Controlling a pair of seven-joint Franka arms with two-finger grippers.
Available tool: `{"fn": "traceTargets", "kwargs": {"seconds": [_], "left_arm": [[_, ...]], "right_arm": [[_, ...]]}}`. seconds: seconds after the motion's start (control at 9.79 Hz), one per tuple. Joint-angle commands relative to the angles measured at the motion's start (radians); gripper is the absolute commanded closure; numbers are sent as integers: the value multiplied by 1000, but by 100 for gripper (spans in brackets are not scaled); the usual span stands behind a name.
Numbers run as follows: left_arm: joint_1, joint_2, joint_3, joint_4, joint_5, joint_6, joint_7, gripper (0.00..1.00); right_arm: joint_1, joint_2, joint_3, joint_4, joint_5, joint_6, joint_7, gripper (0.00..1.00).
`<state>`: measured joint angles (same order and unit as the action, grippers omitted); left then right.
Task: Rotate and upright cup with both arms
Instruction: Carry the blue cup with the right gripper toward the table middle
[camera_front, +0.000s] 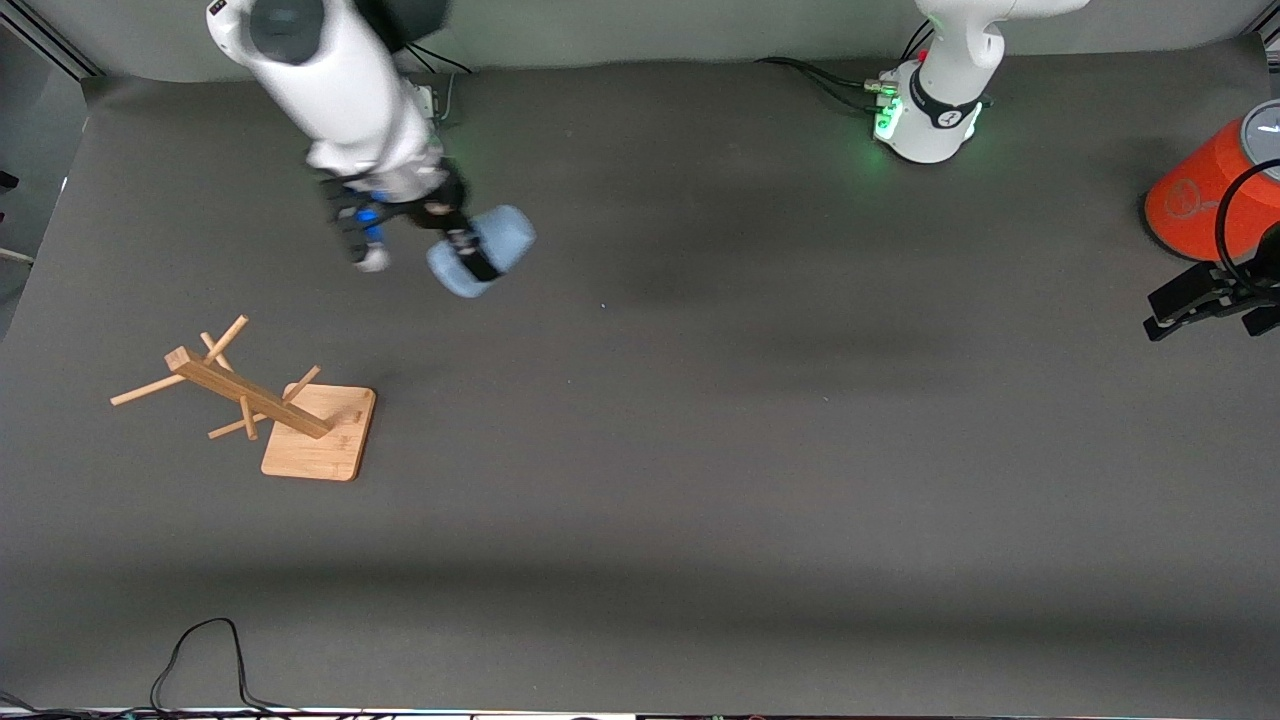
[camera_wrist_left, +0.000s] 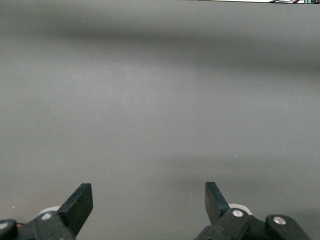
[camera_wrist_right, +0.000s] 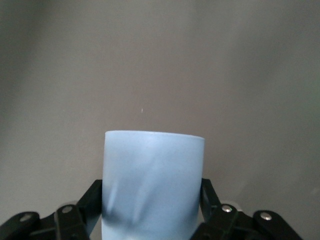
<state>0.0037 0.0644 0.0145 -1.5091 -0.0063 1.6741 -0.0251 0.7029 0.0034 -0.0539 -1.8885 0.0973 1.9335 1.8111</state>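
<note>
Cup: the pale-blue cup (camera_front: 483, 250) is up in the air, lying tilted on its side in the right gripper (camera_front: 470, 255), over the tabletop (camera_front: 700, 450) toward the right arm's end.
Right gripper: its fingers (camera_wrist_right: 85, 207) are clamped on the cup's two sides; the right arm (camera_front: 340, 90) reaches down from its base at the tabletop's edge.
Left gripper: the left gripper (camera_front: 1210, 300) hangs at the left arm's end of the tabletop, fingers (camera_wrist_left: 80, 205) spread wide with nothing between them; this arm waits.
Edges: an orange cylinder (camera_front: 1200, 200) with a grey top stands at the tabletop's edge, just beside the left gripper. A wooden rack (camera_front: 250, 395) on a square base stands nearer to the front camera than the cup, near the right arm's end.
Open room: the whole middle of the tabletop, between rack and left gripper, is bare dark mat; a black cable (camera_front: 200, 660) loops in at the edge nearest the front camera.
Front view only: rack, cylinder, cable, the left arm's green-lit base (camera_front: 925, 125).
Right wrist view only: the cup's plain wall seen close, with bare mat under it.
Left wrist view only: the gap between the open fingers, over bare mat.
</note>
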Motion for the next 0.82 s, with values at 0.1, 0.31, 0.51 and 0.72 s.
{"fn": "traceTargets", "kwargs": {"seconds": [0.1,0.31,0.51,0.72], "left_arm": [[-8,-6,4,10,3,-30,1,0],[-8,-8,4,12,3,-62,1,0],[-10,-8,4,12,3,-73,-1,0],[-10,-8,4,12,3,-70,1,0]], "right_arm": [[146,263,-12,233,-51,1,421,57],[206,376,-14,291,-54,62,560,57],[266,493,-14,342,-92,120,664,57],[312,632,-17,422,-113,191,769,57]]}}
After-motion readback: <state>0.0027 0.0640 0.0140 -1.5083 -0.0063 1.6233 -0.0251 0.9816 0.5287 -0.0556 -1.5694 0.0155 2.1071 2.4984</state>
